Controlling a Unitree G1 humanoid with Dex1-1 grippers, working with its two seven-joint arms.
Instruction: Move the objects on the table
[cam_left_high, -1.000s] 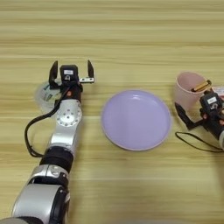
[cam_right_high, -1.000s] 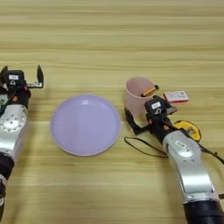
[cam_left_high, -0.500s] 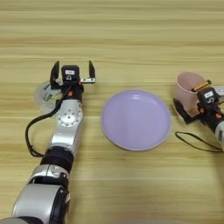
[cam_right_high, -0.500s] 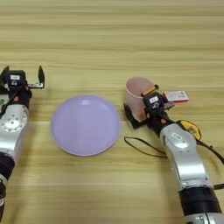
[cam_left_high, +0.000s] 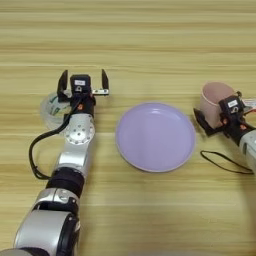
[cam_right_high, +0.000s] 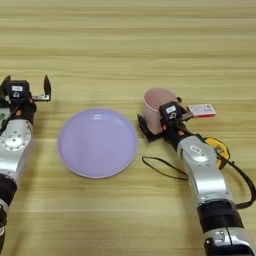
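1. Pink plastic cup (cam_right_high: 158, 106) stands upright on the right half of the light-wood table (cam_right_high: 128, 45), just right of the lilac round plate (cam_right_high: 97, 142) but not touching it.
2. Right gripper (cam_right_high: 161, 120) is at the cup: one black finger (cam_right_high: 145, 131) lies at the cup's lower left side and the gripper body covers its right side, so the fingers appear to stand around the cup. I cannot tell if they already press on it.
3. Left gripper (cam_left_high: 83, 82) is well apart from the cup, on the far side of the plate, with its two fingers spread wide and holding nothing. It hangs beside a clear tape roll (cam_left_high: 52, 107).
4. My judgement: the right arm is much the nearer one, and the cup's axis is vertical, so a side grasp fits. The plate lies to the left of the cup, so a move that way would need to go over its rim.
5. Near the right arm lie a small flat red-and-white item (cam_right_high: 201, 110) and a yellow-and-black blocky item (cam_right_high: 220, 147), partly hidden, with a black cable (cam_right_high: 160, 167) looping on the wood.
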